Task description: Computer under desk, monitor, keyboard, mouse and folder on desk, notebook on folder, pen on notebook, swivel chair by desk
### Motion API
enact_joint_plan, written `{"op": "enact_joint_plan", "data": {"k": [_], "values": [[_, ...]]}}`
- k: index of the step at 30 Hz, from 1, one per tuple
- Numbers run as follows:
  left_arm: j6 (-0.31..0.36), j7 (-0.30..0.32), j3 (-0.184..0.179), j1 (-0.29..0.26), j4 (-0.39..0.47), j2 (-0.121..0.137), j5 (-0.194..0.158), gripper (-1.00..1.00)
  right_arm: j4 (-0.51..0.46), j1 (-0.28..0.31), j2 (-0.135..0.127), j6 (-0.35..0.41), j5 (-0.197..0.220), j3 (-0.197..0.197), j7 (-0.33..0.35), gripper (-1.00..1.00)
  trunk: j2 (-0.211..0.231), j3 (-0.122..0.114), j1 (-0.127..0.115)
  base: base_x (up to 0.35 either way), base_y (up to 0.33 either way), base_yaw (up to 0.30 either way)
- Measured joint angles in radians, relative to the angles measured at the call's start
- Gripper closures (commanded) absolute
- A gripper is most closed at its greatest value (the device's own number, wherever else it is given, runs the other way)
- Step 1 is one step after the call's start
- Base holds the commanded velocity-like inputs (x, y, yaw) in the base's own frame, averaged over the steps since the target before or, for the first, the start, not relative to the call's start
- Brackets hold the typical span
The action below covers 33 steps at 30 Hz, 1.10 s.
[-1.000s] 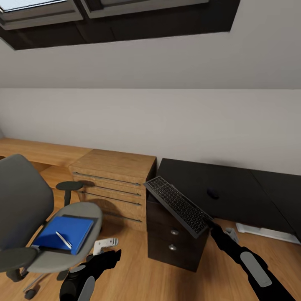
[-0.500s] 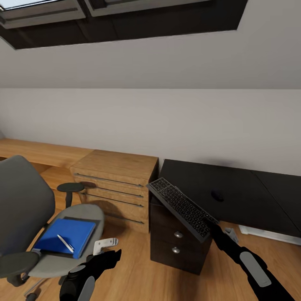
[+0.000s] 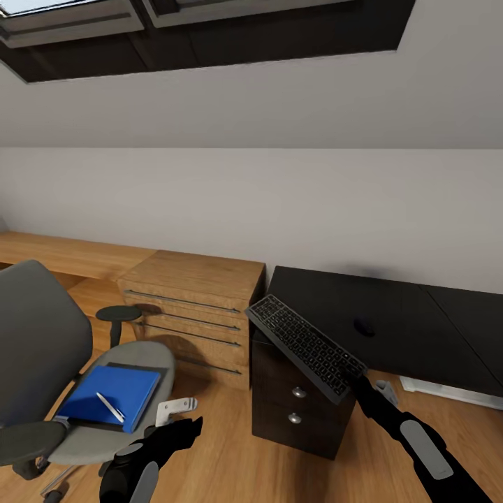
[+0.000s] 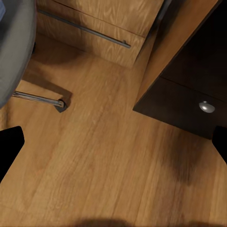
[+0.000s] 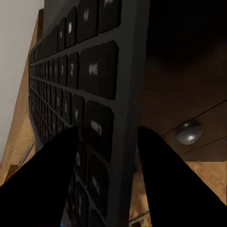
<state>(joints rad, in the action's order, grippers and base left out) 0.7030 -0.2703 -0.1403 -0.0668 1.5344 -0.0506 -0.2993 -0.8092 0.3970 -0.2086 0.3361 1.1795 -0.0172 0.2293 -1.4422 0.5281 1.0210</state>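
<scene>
Holding steady since a moment ago, right gripper [image 3: 351,374] stays clamped on tilted keyboard [image 3: 304,344] at centre frame, short of desk [image 3: 391,328]; left gripper [image 3: 183,427] hangs open, empty.

1. Light wooden chest [image 3: 192,307] with long metal bar handles — standing against the grey wall [image 3: 279,202].
2. Wooden ledge [image 3: 63,253] along that wall.
3. Skylight windows [image 3: 175,21] overhead — dark-framed.
</scene>
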Motion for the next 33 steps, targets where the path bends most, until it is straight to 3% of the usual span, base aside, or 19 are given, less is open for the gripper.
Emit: {"op": "enact_joint_plan", "data": {"k": [6, 23, 27, 30, 33], "values": [[0.0, -0.001, 0.0, 0.0, 0.0, -0.001, -0.001, -1.0, 0.001, 0.0, 0.0, -0.002, -0.003, -0.001, 0.001, 1.0, 0.0, 0.0, 0.0, 0.0, 0.0, 0.0], [0.0, -0.004, 0.0, 0.0, 0.0, -0.002, 0.003, -1.0, -0.013, 0.0, 0.0, -0.004, -0.005, 0.004, 0.012, 1.0, 0.119, -0.053, -0.065, 0.0, 0.0, 0.0], [0.0, -0.004, 0.0, 0.0, 0.0, -0.002, 0.003, -1.0, -0.031, 0.0, 0.007, -0.003, -0.004, 0.008, 0.103, 1.0, 0.147, -0.066, -0.08, 0.0, 0.0, 0.0], [0.0, -0.004, 0.0, 0.0, -0.001, -0.003, 0.003, -1.0, -0.035, 0.0, 0.032, -0.004, -0.016, 0.009, 0.205, 1.0, 0.168, -0.075, -0.092, 0.0, 0.0, 0.0], [0.0, -0.004, 0.0, 0.0, -0.001, -0.003, 0.003, -1.0, -0.037, 0.0, 0.045, -0.005, -0.017, 0.009, 0.248, 1.0, 0.189, -0.085, -0.103, 0.0, 0.0, 0.0]]}}
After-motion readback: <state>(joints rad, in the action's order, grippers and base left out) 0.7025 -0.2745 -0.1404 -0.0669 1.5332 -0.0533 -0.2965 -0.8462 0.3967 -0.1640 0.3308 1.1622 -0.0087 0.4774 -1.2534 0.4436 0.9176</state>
